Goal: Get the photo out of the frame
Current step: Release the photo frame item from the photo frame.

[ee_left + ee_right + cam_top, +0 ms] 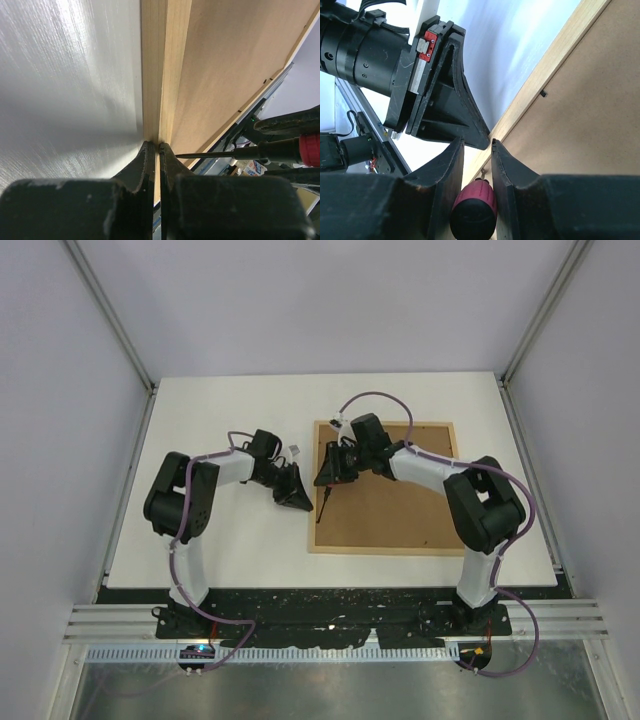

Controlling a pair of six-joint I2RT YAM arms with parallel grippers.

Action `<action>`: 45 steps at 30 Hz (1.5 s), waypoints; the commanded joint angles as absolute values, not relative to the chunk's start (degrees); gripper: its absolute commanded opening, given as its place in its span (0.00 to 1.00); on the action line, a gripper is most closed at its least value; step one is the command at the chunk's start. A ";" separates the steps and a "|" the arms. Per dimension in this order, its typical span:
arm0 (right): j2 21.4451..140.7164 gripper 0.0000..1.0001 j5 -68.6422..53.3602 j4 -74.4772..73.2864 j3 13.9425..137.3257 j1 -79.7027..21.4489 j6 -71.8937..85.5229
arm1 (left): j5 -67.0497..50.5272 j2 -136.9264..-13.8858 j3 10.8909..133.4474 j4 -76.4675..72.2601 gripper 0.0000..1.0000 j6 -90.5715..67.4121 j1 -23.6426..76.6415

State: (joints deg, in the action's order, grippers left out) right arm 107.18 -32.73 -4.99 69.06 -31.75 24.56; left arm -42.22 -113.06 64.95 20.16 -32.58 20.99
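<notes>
Left wrist view: looking straight down the left gripper, pinched all but closed, tips gripping the outer wooden edge of the frame. Just beyond, over the brown back, catching the screwdriver with its dark shaft and red handle, tip aimed at that same edge, just beside those tips. Touching or not, cannot tell.

Over to the right wrist view: finding the right gripper part open and clamped on the screwdriver's red handle, low between the fingers. Right ahead, spotting the left gripper's black fingers down at the frame's rim, near a small dark tab on the border of the back.

Top view now: seeing both grippers close together at the frame's left side, the left one coming in over the white table, the right one reaching across the back. Finding the frame flat on the table, back up, right of centre.

No sight of the photo in any view; cannot tell where.
</notes>
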 commanded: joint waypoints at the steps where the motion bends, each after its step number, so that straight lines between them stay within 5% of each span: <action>1: 103.80 0.08 -38.75 -7.83 71.02 -33.23 27.95 | -35.24 -112.59 63.81 18.46 0.00 -31.11 22.32; 14: 104.94 0.08 -47.38 8.77 66.45 -14.77 34.01 | -38.84 -112.76 65.83 18.11 0.01 -29.79 21.27; 24: 115.12 0.08 -34.82 12.31 75.05 -13.09 36.91 | -39.91 -115.93 77.51 27.24 0.39 -23.21 18.54; 37: 124.36 0.08 -35.06 9.84 85.86 -18.28 38.23 | -40.52 -119.88 77.79 26.54 0.40 -25.31 19.07; 45: 122.97 0.08 -35.69 11.16 81.74 -18.98 34.91 | -42.71 -120.15 77.17 24.61 0.40 -27.07 20.30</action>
